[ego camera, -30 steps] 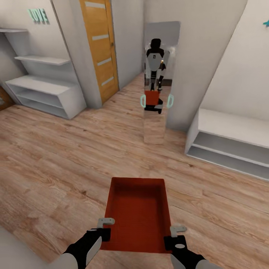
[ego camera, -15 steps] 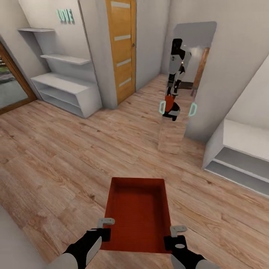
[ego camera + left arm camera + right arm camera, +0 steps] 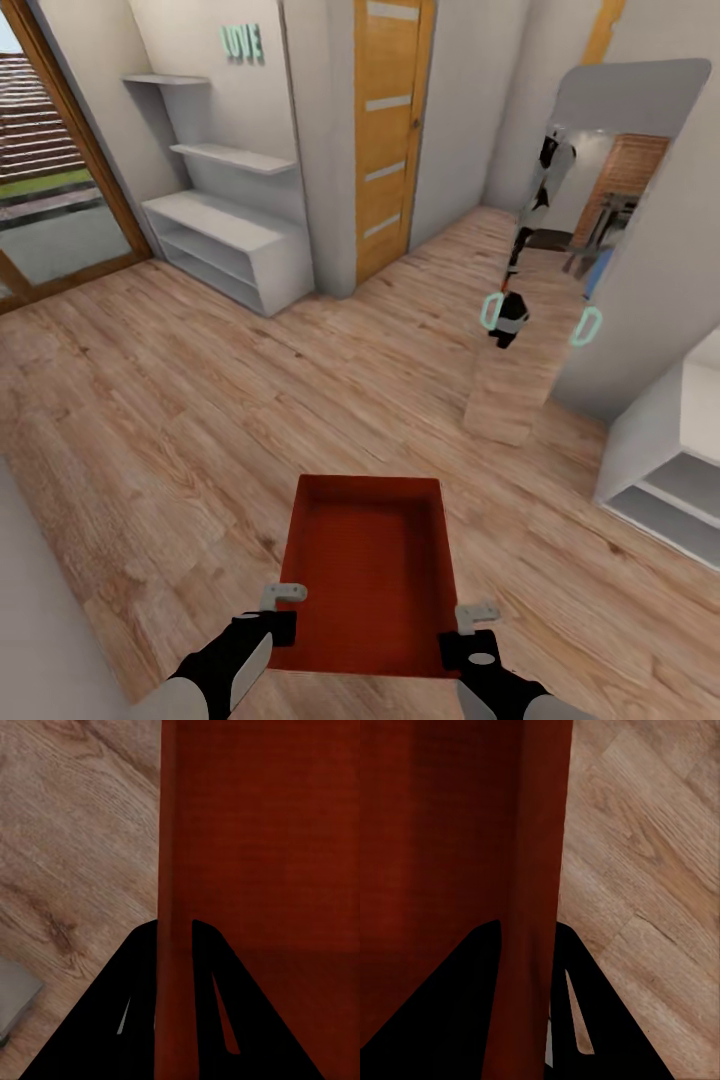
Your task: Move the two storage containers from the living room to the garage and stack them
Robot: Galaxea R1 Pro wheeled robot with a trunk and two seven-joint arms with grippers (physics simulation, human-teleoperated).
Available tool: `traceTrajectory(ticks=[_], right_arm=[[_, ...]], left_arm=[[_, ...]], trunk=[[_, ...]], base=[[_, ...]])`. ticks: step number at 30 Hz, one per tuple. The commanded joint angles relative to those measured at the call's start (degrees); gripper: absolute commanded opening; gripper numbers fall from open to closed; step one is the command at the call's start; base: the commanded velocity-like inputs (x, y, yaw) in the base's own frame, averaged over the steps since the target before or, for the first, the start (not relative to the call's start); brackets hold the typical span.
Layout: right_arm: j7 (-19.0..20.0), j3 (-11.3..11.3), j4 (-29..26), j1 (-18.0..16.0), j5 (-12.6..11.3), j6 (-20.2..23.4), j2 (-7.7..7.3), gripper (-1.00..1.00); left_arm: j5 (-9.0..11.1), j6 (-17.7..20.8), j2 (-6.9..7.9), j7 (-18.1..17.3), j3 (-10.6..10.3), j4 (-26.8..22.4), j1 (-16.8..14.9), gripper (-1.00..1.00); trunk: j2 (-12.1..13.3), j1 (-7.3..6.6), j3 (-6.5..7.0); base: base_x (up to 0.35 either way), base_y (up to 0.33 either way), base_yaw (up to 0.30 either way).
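Plank floor [image 3: 200, 400] beneath hand-held container [image 3: 368, 570]

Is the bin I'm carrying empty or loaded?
Empty: the storage container shows only its bare orange-red bottom in the head view, nothing inside.

View swung left: mirror [image 3: 590, 250] shifted right, glass door [image 3: 60, 190] came into sight at left.
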Motion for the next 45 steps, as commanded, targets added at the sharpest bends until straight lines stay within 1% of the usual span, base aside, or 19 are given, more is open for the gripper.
traceTrajectory(ticks=[1, 7, 45], right_arm=[[0.4, 0.4, -0.1, 0.0, -1.5, 0.0, -1.04, -1.00], [0.4, 0.4, -0.1, 0.0, -1.5, 0.0, -1.06, -1.00], [0.3, 0.4, -0.1, 0.0, -1.5, 0.0, -1.04, -1.00]], left_arm=[[1.3, 0.2, 0.16, 0.7, -2.0, -0.3, 0.0, -1.00], [1.3, 0.2, 0.16, 0.7, -2.0, -0.3, -0.1, -1.00], [1.3, 0.2, 0.16, 0.7, -2.0, -0.3, 0.0, -1.00]], trunk=[[-0.1, 0.06, -0.08], [-0.1, 0.06, -0.08], [-0.1, 0.06, -0.08]], base=[[0.334, 0.000, 0.269], [0.334, 0.000, 0.109], [0.334, 0.000, 0.001]])
